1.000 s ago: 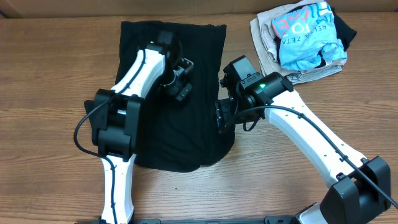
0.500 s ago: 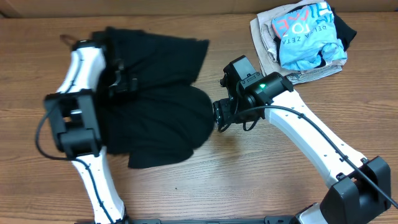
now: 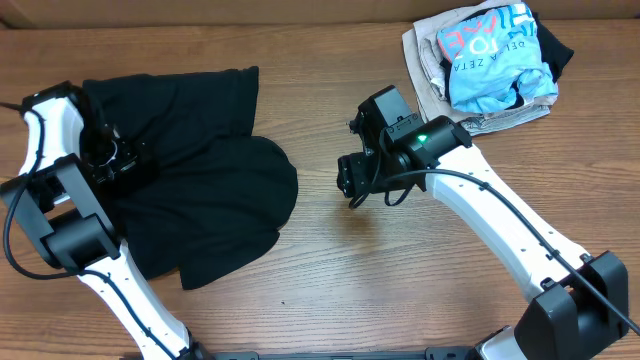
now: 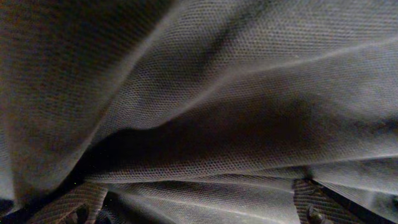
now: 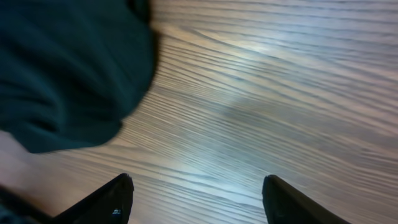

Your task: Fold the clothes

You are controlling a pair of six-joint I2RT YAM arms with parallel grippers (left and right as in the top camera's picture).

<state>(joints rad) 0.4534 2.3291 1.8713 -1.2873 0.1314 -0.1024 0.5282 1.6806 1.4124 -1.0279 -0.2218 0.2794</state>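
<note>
The black shirt lies crumpled on the left part of the wooden table. No logo shows. My left gripper is at the shirt's left side, open and pressed into its fabric. In the left wrist view the black shirt fills the frame and drapes over the left gripper. My right gripper hovers over bare wood to the right of the shirt. In the right wrist view the right gripper is open and empty, with the shirt's edge at the upper left.
A pile of other clothes, light blue with pink lettering on top, sits at the back right corner. The left arm's white links run along the table's left edge.
My left gripper has swung far to the left and dragged the shirt with it. The shirt has left the right gripper, which stayed near the middle, now over bare wood.
</note>
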